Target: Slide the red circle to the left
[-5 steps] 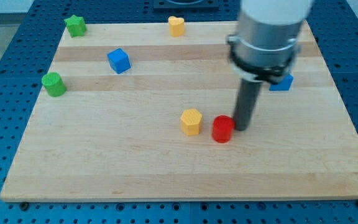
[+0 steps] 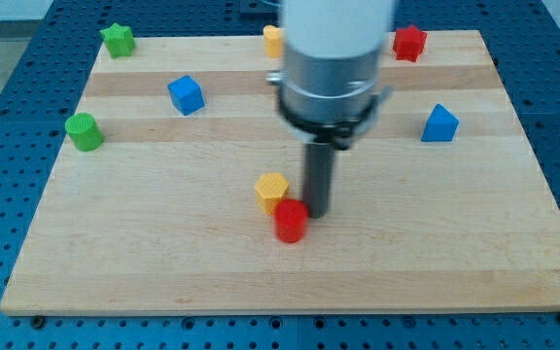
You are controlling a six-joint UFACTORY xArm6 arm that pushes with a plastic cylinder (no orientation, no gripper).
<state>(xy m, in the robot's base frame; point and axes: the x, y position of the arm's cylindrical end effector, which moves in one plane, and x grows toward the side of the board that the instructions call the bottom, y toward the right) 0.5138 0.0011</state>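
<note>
The red circle [image 2: 291, 221], a short red cylinder, stands on the wooden board [image 2: 163, 253] a little below its middle. My tip [image 2: 316, 212] touches the red circle's right side. The dark rod rises from there to the grey arm body above. A yellow hexagonal block [image 2: 272, 191] touches the red circle on its upper left.
A green cylinder [image 2: 84, 131] stands at the left edge and a green star [image 2: 118, 40] at the top left. A blue cube [image 2: 186, 94] is upper left. A yellow block [image 2: 273, 40] is at the top, partly hidden by the arm. A red block [image 2: 409, 43] and a blue block [image 2: 439, 123] stand on the right.
My tip has moved left, pushing the red circle left and slightly down. The yellow hexagonal block has also shifted left. The red block at the top right has come into view.
</note>
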